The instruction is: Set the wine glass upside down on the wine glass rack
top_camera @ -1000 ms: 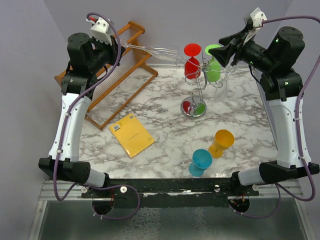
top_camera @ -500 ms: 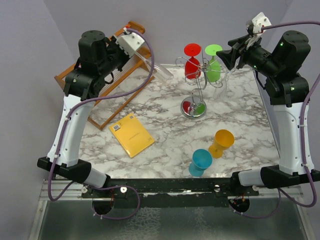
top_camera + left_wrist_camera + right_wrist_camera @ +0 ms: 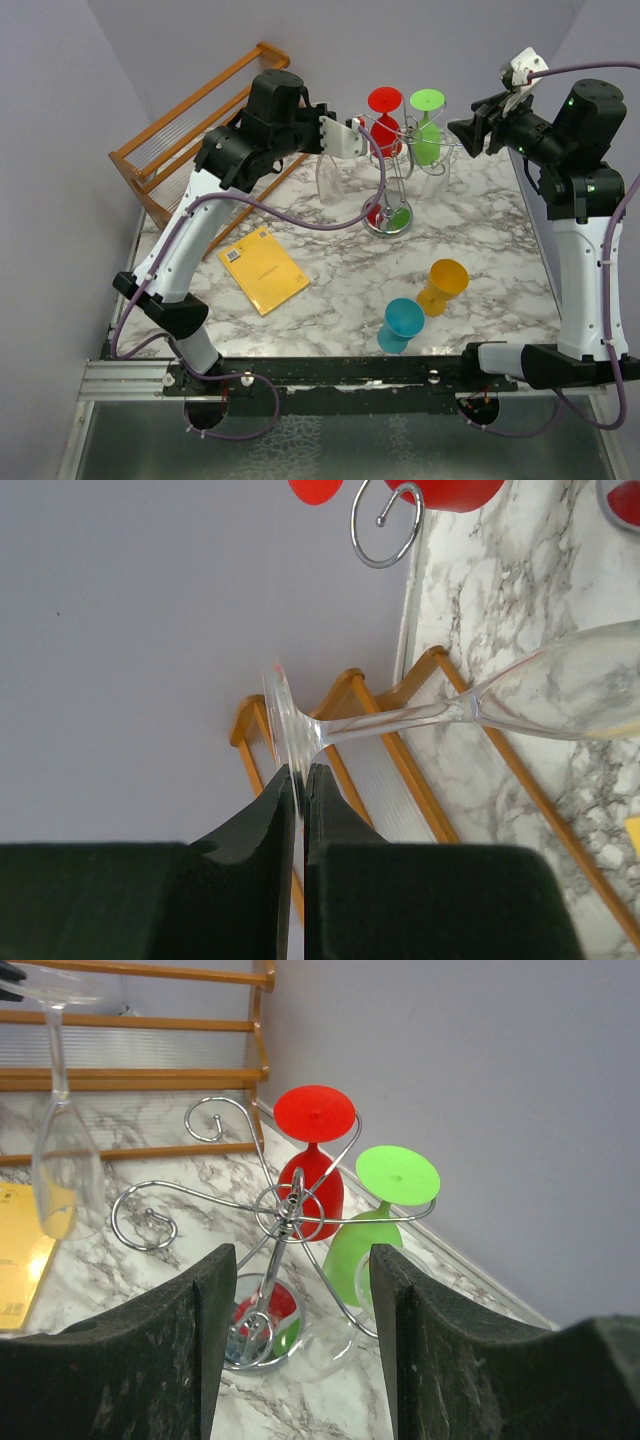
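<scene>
My left gripper (image 3: 349,137) is shut on the round foot (image 3: 283,720) of a clear wine glass (image 3: 330,178). The glass hangs bowl down just left of the silver wire rack (image 3: 392,175); in the left wrist view its bowl (image 3: 585,692) lies to the right. The right wrist view shows the glass (image 3: 62,1165) apart from the rack's left scroll arm (image 3: 150,1222). A red glass (image 3: 384,120), a green glass (image 3: 427,128) and a clear glass (image 3: 437,176) hang upside down on the rack. My right gripper (image 3: 468,131) is open and empty, right of the rack.
A slatted wooden rack (image 3: 180,125) stands at the back left. A yellow booklet (image 3: 263,269) lies on the marble table. A teal cup (image 3: 402,322) and an orange cup (image 3: 441,285) stand upright near the front. The rack's round base (image 3: 386,218) is mid-table.
My left arm has swung right from the wooden rack to the silver rack, carrying the clear glass and turning it bowl down. My right gripper has drawn back slightly to the right.
</scene>
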